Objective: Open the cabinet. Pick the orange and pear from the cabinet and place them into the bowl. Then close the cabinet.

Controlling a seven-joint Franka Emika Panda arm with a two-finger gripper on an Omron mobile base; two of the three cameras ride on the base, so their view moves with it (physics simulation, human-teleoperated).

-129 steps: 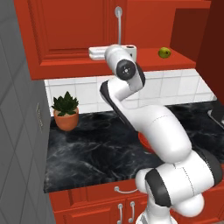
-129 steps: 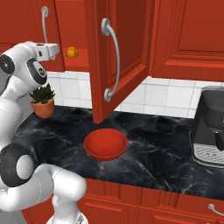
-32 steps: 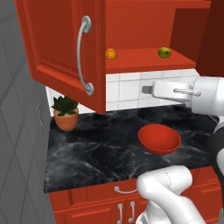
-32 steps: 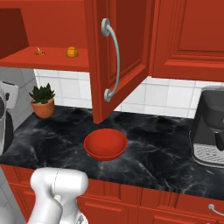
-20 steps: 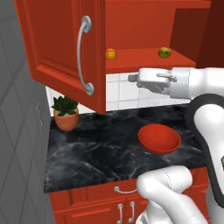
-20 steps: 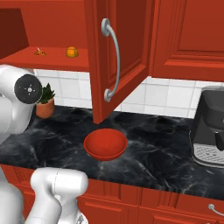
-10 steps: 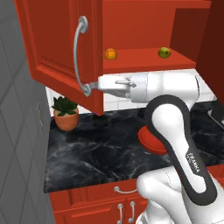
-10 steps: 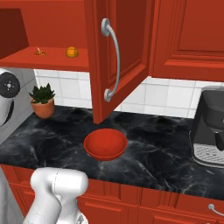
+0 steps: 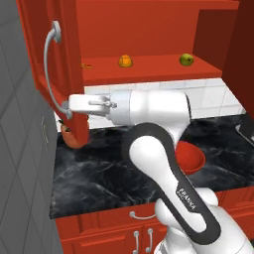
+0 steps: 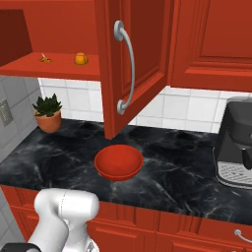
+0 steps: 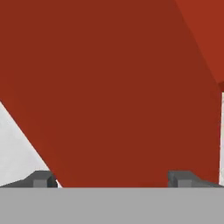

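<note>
A black marble-patterned countertop (image 10: 182, 162) runs over red base cabinets (image 10: 147, 236) with small silver handles, backed by a white tiled wall (image 10: 192, 110). A potted green plant (image 10: 47, 114) stands near the counter's left rear corner, and a dark coffee machine (image 10: 235, 142) sits by its right edge. A flat grey wall (image 9: 20, 163) closes the left side.

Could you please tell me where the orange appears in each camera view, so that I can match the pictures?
Left base view: the orange sits on the open cabinet's shelf, upper centre, left of the pear.
Right base view: the orange is on the same shelf, upper left, left of the open door.
Hand view: red door panel; no orange.
Shared landmark: the red bowl on the counter.
</note>
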